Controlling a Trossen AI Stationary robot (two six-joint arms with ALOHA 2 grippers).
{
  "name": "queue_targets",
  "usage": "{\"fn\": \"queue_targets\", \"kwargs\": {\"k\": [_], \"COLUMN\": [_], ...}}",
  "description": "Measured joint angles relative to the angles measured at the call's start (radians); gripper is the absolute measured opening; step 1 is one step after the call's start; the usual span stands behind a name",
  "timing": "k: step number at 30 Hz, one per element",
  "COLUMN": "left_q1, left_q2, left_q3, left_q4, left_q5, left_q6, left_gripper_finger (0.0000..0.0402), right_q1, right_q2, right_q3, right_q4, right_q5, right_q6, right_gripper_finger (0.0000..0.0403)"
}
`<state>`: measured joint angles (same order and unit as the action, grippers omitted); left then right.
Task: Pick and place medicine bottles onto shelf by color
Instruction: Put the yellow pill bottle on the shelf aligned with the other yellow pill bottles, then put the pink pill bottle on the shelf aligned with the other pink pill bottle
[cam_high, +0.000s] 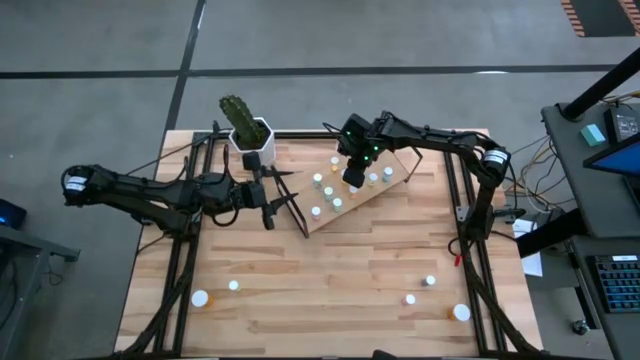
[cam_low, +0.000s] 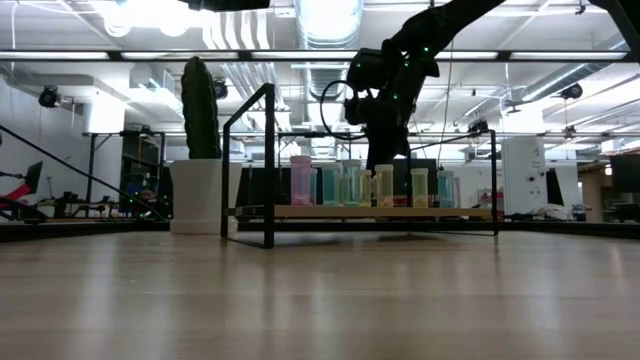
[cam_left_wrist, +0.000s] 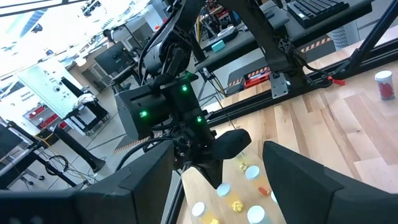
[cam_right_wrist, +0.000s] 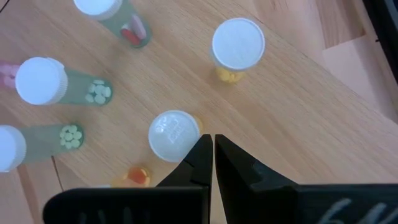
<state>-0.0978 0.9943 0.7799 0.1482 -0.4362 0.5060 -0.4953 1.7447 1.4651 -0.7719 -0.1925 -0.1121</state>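
Loose medicine bottles are listed along the near tabletop, others upright on the shelf beside the cactus pot, above which the right gripper is held pressed together and empty, while the left gripper is held spread beside the shelf's end.

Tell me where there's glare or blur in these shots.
Low view: bright ceiling lights glare, and the right gripper is a dark silhouette above the shelf. Left wrist view: windows wash out one corner. Right wrist view: some medicine bottles look slightly soft.
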Motion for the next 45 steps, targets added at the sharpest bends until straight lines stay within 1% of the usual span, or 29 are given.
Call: {"fn": "queue_targets", "kwargs": {"k": [5, 10, 15, 20, 23, 26, 33, 35, 37, 42, 45], "left_q1": [0.0, 0.0, 0.0, -0.001, -0.001, -0.004, -0.017, -0.022, -0.026, -0.029, -0.029], "left_q2": [0.0, 0.0, 0.0, 0.0, 0.0, 0.0, 0.0, 0.0, 0.0, 0.0, 0.007], "left_q3": [0.0, 0.0, 0.0, 0.0, 0.0, 0.002, 0.002, 0.002, 0.002, 0.002, 0.002], "left_q4": [0.0, 0.001, 0.003, 0.028, 0.028, 0.032, 0.061, 0.069, 0.075, 0.086, 0.118], "left_q5": [0.0, 0.0, 0.0, 0.007, 0.014, 0.016, 0.033, 0.057, 0.084, 0.097, 0.097], "left_q6": [0.0, 0.0, 0.0, -0.003, -0.028, -0.036, -0.058, -0.08, -0.108, -0.204, -0.257], "left_gripper_finger": [0.0231, 0.0231, 0.0231, 0.0231, 0.0231, 0.0231, 0.0231, 0.0231, 0.0231, 0.0231, 0.0231], "right_q1": [0.0, 0.009, 0.087, 0.243, 0.367, 0.497, 0.768, 0.837, 0.901, 1.043, 1.113], "right_q2": [-0.012, -0.073, -0.179, -0.288, -0.345, -0.386, -0.452, -0.477, -0.501, -0.568, -0.601], "right_q3": [0.001, 0.012, 0.011, 0.004, 0.003, 0.003, -0.044, -0.083, -0.134, -0.301, -0.412], "right_q4": [-0.003, -0.01, -0.059, -0.112, -0.141, -0.173, -0.176, -0.172, -0.171, -0.096, 0.0], "right_q5": [0.016, 0.021, 0.02, 0.02, 0.019, 0.021, 0.13, 0.188, 0.219, 0.243, 0.246], "right_q6": [0.004, 0.016, 0.072, 0.213, 0.293, 0.332, 0.419, 0.453, 0.509, 0.667, 0.748], "right_gripper_finger": [0.0009, 0.0009, 0.0009, 0.0009, 0.0009, 0.0009, 0.0009, 0.0009, 0.0009, 0.0009, 0.0009]}}
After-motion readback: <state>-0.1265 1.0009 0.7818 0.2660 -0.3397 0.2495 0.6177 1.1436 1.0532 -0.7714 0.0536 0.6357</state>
